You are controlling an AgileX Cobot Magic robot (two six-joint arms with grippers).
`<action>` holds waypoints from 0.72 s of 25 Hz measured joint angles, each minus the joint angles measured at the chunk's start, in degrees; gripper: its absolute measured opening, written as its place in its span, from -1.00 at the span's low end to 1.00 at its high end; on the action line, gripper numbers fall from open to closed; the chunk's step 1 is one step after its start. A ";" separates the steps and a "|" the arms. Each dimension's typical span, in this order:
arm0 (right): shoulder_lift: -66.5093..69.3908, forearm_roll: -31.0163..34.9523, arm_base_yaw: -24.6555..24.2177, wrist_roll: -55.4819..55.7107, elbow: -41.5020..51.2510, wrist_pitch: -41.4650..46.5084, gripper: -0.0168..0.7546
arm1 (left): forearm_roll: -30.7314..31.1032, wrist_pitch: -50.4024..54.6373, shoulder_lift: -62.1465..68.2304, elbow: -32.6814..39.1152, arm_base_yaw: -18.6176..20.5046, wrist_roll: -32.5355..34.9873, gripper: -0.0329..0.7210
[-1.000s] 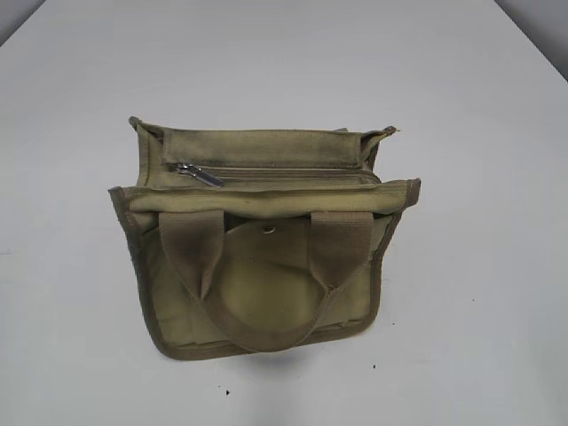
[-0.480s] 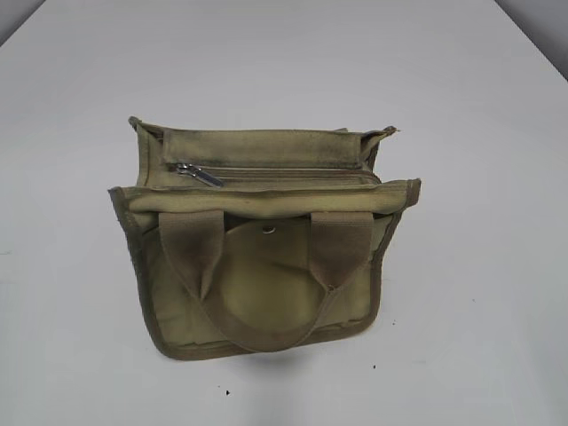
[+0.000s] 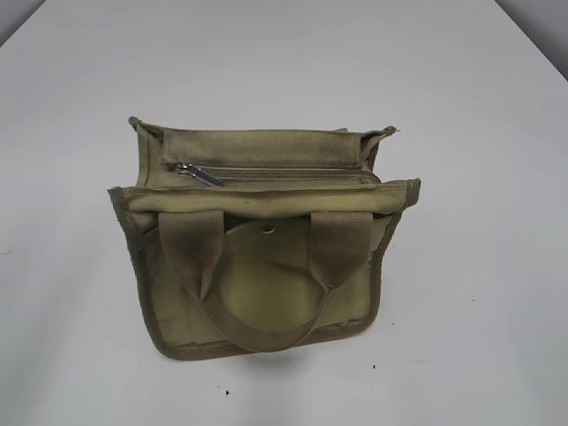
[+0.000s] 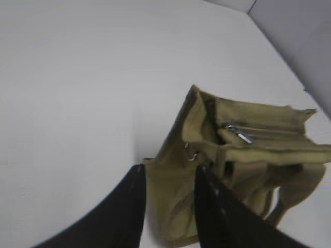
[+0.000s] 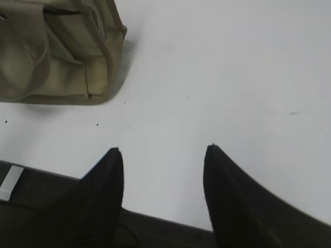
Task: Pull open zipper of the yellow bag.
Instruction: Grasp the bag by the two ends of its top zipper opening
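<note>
Bag (image 3: pixel 266 240) stands mid-worktop (image 3: pixel 71 89), nearer the front edge than the back, well clear of both side edges. Zipper (image 3: pixel 275 174) runs straight across its top. Slider (image 3: pixel 197 173) sits at the left end, pull tab lying flat toward the right. Teeth read as closed along the whole run.

Step in hand: approach, judged. Nothing has been gripped and neither arm shows in the exterior view.

Left gripper (image 4: pixel 168 178): fingers (image 4: pixel 129 206) parted, holding nothing, hovering over the worktop just off the bag's left end, the slider in sight beyond. Right gripper (image 5: pixel 163 155): fingers (image 5: pixel 106 181) spread wider, also empty, above bare worktop near the front edge, well apart from the bag's right corner (image 5: pixel 101 90).

Next move likely needs one gripper to pin the bag, which looks soft and light enough to slide or fold under a pull, while the other pinches the small tab and draws it rightward along the track. The tab lies flat, so getting a fingertip under it may be fiddly.

Contents: cannot tell. Main compartment shut; outer front pocket behind the handles (image 3: pixel 266 275) shows nothing in it.
</note>
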 joint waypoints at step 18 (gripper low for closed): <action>34.61 0.98 6.71 -4.72 -13.69 -13.90 0.07 | -29.60 4.37 51.47 -15.84 -4.54 18.16 0.16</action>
